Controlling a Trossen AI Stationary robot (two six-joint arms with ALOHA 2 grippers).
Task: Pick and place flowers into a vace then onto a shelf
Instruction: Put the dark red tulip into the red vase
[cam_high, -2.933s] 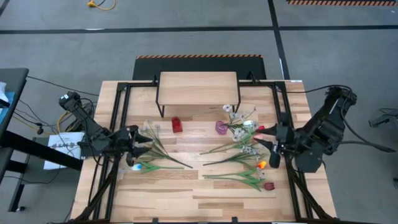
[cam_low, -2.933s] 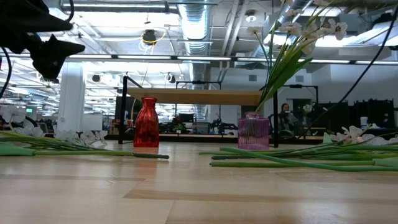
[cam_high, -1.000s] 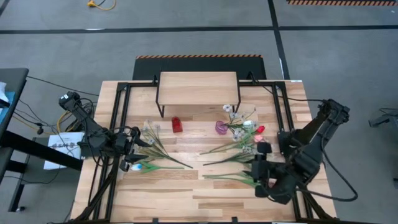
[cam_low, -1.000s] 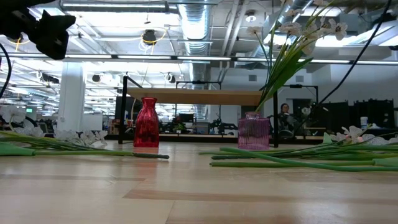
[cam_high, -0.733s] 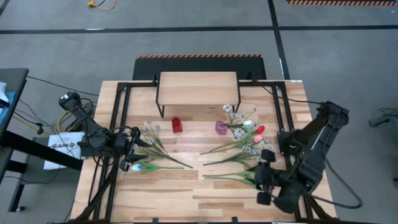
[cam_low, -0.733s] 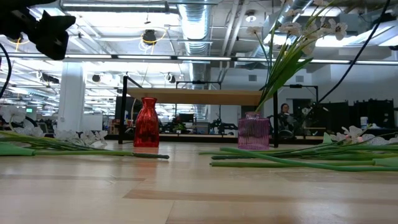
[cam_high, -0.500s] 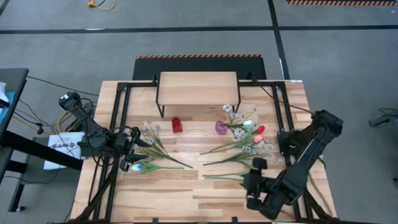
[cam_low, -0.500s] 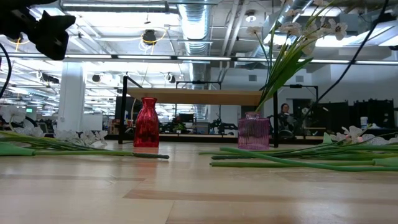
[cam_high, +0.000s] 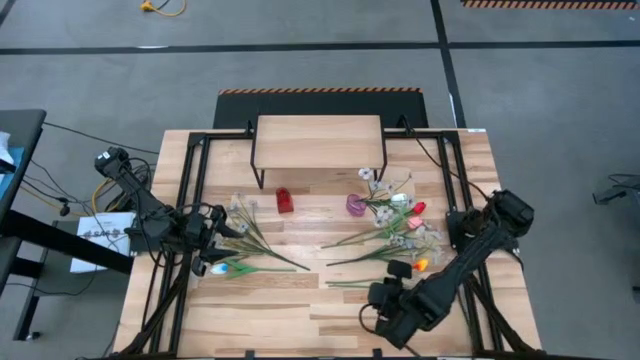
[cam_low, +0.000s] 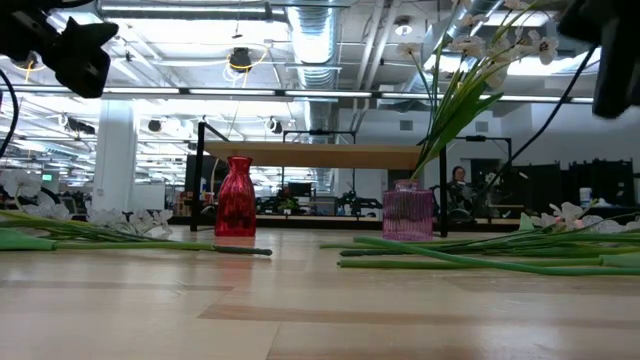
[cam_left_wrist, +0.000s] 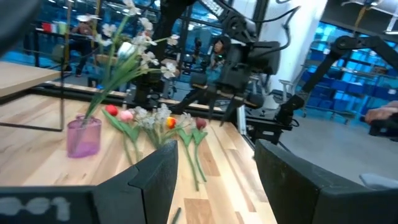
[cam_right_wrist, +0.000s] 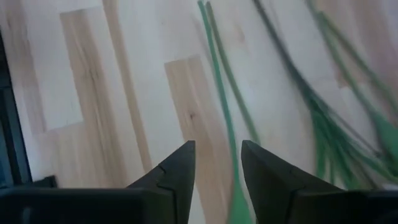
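Note:
Several tulips and white sprays (cam_high: 392, 245) lie on the table's right half, stems toward the middle. More flowers (cam_high: 250, 245) lie at the left. A purple vase (cam_high: 355, 205) holds white sprays (cam_low: 470, 75); a red vase (cam_high: 284, 200) stands empty. The shelf (cam_high: 320, 140) stands at the far side. My right gripper (cam_high: 380, 298) hovers open over the near stem ends (cam_right_wrist: 221, 118), touching nothing. My left gripper (cam_high: 222, 238) is open and empty above the left flowers, and shows in its own wrist view (cam_left_wrist: 214, 180).
The shelf's dark legs (cam_low: 203, 180) stand behind the vases. Black frame rails (cam_high: 190, 190) run along both table sides. Bare wood (cam_high: 290, 310) lies near the front edge.
My right gripper has gone toward the table's near edge and then toward its left, from beside the tulip heads to above the near stem ends. The flowers have stayed where they were.

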